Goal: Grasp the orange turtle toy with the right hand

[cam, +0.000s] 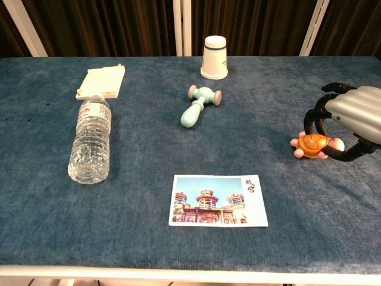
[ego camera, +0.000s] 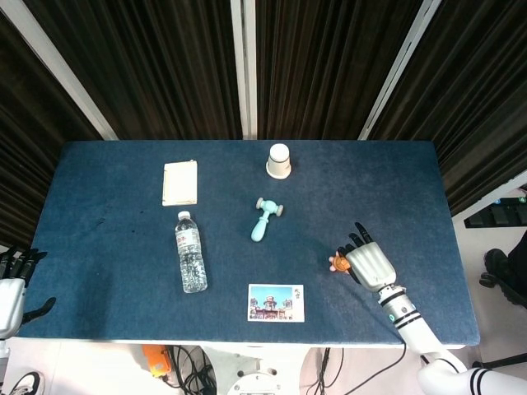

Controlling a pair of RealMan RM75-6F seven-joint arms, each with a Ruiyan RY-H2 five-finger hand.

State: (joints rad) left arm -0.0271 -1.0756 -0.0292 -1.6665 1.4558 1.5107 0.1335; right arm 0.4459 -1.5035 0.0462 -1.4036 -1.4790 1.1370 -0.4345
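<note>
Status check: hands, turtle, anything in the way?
Right hand curled around orange turtle toy, grip unconfirmed. Left hand idle off table edge. Turtle on the cloth. Nothing in the way.

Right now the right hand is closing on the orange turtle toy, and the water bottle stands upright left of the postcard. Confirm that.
Not quite: the water bottle lies on its side, as the chest view shows. The right hand closing on the orange turtle toy and the bottle being left of the postcard are correct.
</note>
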